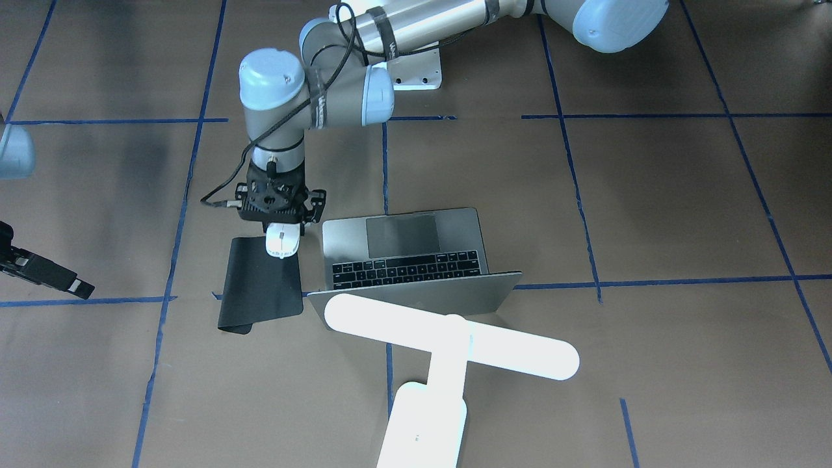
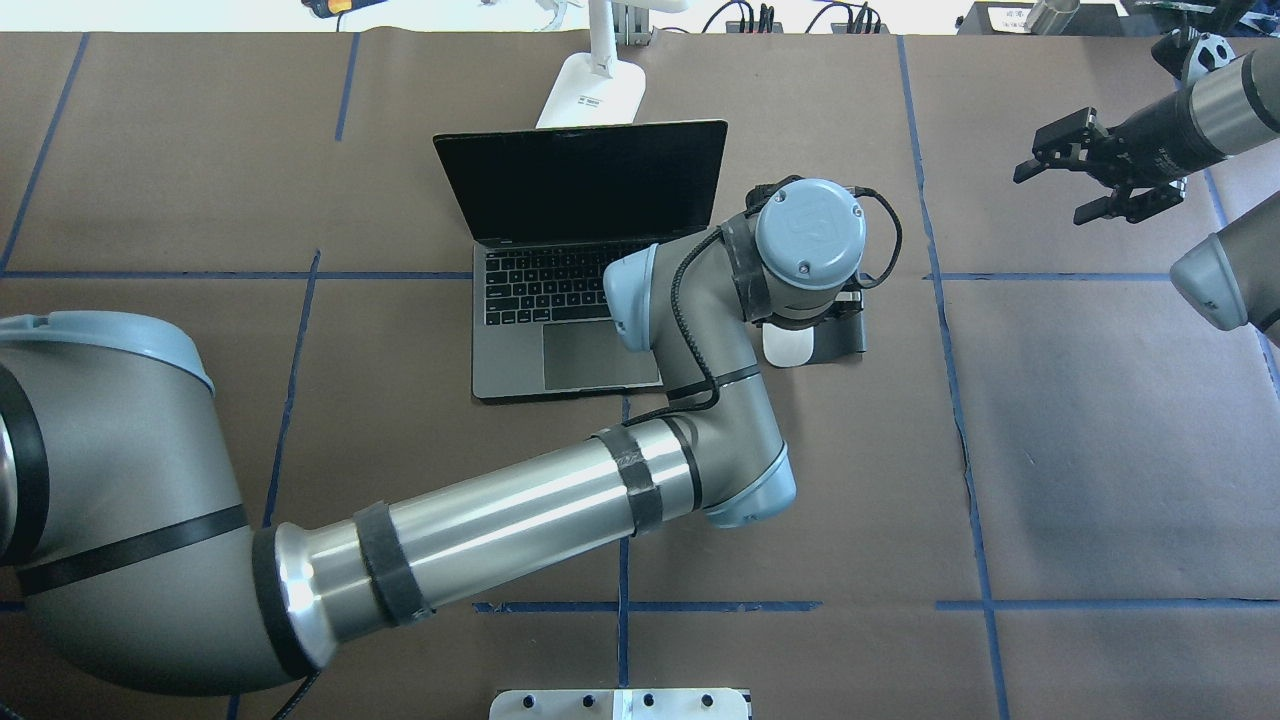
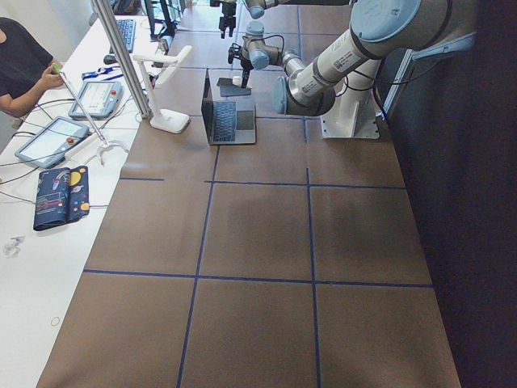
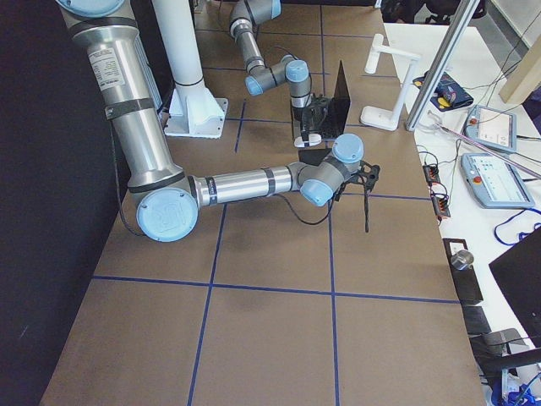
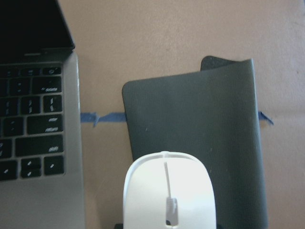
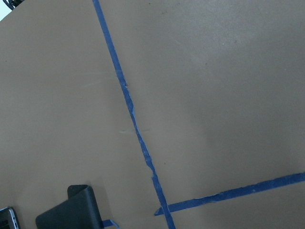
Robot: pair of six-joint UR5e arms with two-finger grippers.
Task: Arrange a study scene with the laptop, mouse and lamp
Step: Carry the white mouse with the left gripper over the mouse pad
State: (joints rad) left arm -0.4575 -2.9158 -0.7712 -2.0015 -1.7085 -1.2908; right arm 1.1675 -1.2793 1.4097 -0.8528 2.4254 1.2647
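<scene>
The grey laptop (image 1: 403, 244) stands open mid-table, its screen (image 2: 585, 180) dark. Behind it is the white lamp (image 1: 448, 335), its base (image 2: 590, 95) past the lid. To the side of the laptop lies a black mat (image 1: 260, 283), one far corner curled up. My left gripper (image 1: 283, 229) points down over the mat's robot-side edge, shut on the white mouse (image 1: 283, 242). In the left wrist view the mouse (image 5: 167, 191) fills the bottom centre over the mat (image 5: 200, 124); the fingers do not show there. My right gripper (image 2: 1085, 165) hangs open and holds nothing, off to the side.
Blue tape lines cross the brown table. The arm's white pedestal (image 1: 416, 68) is bolted near the robot-side edge. A white side desk with tablets (image 3: 52, 137) runs along the far side, and a person (image 3: 20, 65) sits at it.
</scene>
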